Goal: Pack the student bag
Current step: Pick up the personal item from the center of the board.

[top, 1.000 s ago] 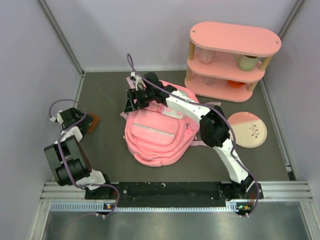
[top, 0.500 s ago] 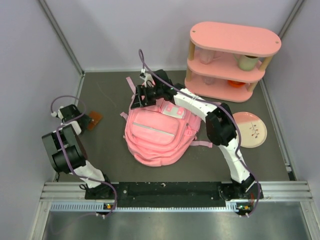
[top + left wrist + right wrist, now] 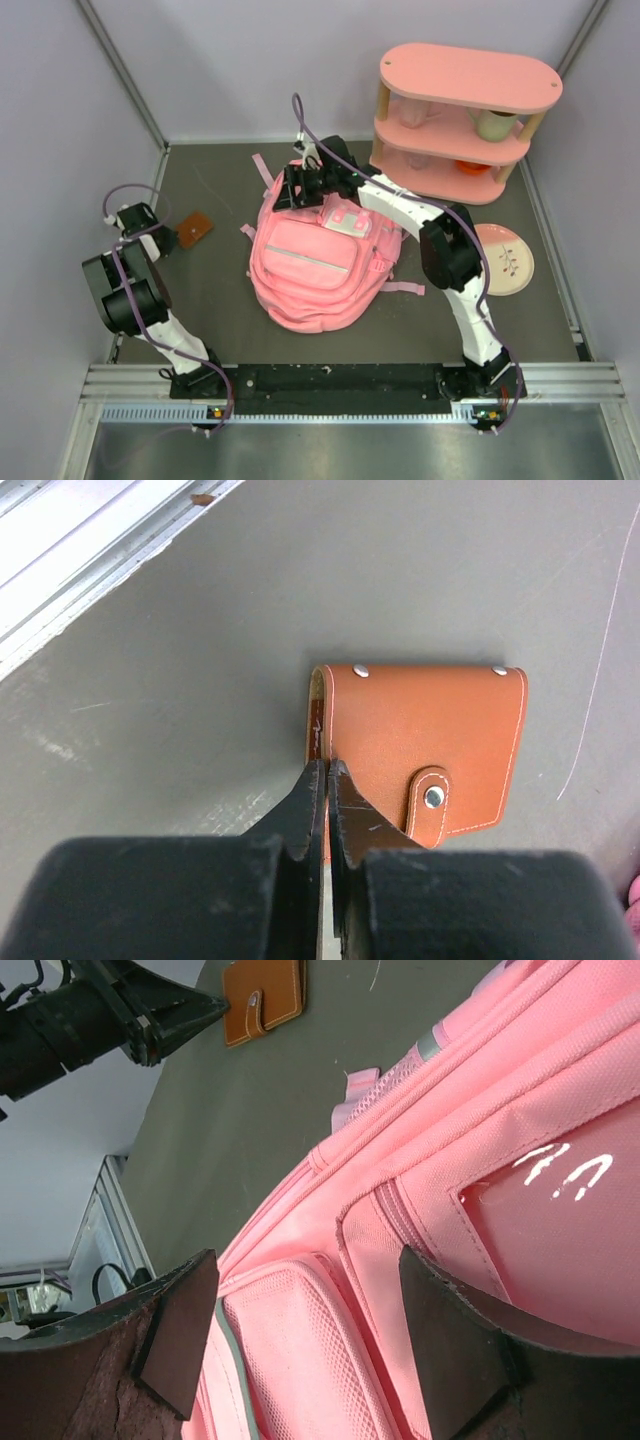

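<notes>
The student bag [image 3: 310, 270], a pink backpack with a grey stripe, lies front up in the middle of the dark table. My right gripper [image 3: 292, 190] hovers open over its upper left part; in the right wrist view the fingers [image 3: 180, 1330] straddle a mesh front pocket of the bag [image 3: 480, 1210] with nothing gripped. A tan leather wallet [image 3: 420, 730] with a snap tab lies flat near the left wall [image 3: 194, 229]. My left gripper [image 3: 327, 768] is shut, its tips meeting at the wallet's left edge. I cannot tell if they pinch the leather.
A pink oval shelf unit [image 3: 465, 120] with cups and a bowl stands at the back right. A pink plate [image 3: 500, 258] lies right of the bag. Bag straps [image 3: 262, 170] trail toward the back. Grey walls close in on the left, back and right.
My left gripper has shut beside the wallet, which slid slightly back and right. The right arm has swung right along the bag's top edge, still open.
</notes>
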You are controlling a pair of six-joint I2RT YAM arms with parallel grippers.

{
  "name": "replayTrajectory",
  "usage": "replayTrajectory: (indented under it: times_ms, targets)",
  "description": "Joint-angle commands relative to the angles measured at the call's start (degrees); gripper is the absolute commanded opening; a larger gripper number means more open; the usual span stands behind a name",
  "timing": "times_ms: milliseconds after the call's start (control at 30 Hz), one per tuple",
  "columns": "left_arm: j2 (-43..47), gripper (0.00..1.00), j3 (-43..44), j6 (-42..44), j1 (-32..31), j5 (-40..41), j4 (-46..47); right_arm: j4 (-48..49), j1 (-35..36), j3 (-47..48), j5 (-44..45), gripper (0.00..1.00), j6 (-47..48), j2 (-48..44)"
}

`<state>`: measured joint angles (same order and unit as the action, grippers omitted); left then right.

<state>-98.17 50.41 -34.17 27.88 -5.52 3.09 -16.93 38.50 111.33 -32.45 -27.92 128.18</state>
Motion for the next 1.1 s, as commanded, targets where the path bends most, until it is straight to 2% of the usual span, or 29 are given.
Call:
replayTrajectory:
  times_ms: [0, 67, 233, 633, 767, 900, 1067]
  targets:
    - [-0.27, 0.0, 1.53, 1.65, 0.25, -3.26, 1.39, 1.63, -0.27, -1.73, 0.81, 0.72, 0.59, -5.39]
    - [1.3, 0.0, 1.53, 2.18, 0.33, -4.23, 1.21, 1.72, -0.44, -2.86, 0.81, 0.72, 0.41, -6.71]
    - [8.76, 0.0, -0.13, 1.48, 0.25, -13.1, 1.48, 4.0, -1.41, -7.78, -0.07, 0.72, -0.73, -11.45]
    - [29.68, 0.0, -6.55, -1.68, 0.07, -29.89, -0.19, 14.19, -2.47, -28.52, -2.7, 0.72, -7.75, -28.58]
    - [35.05, 0.0, -7.43, -4.05, -0.63, -39.36, 0.24, 19.11, -2.47, -35.64, -3.85, 0.72, -10.66, -33.24]
    - [39.37, 0.0, -6.65, -6.43, -5.01, -46.75, 2.18, 21.31, -2.9, -40.39, -4.37, 0.74, -12.5, -37.91]
    - [44.03, 0.0, -4.45, -7.57, -14.07, -48.09, 2.27, 27.55, -3.87, -45.4, -8.42, 0.8, -15.75, -41.34]
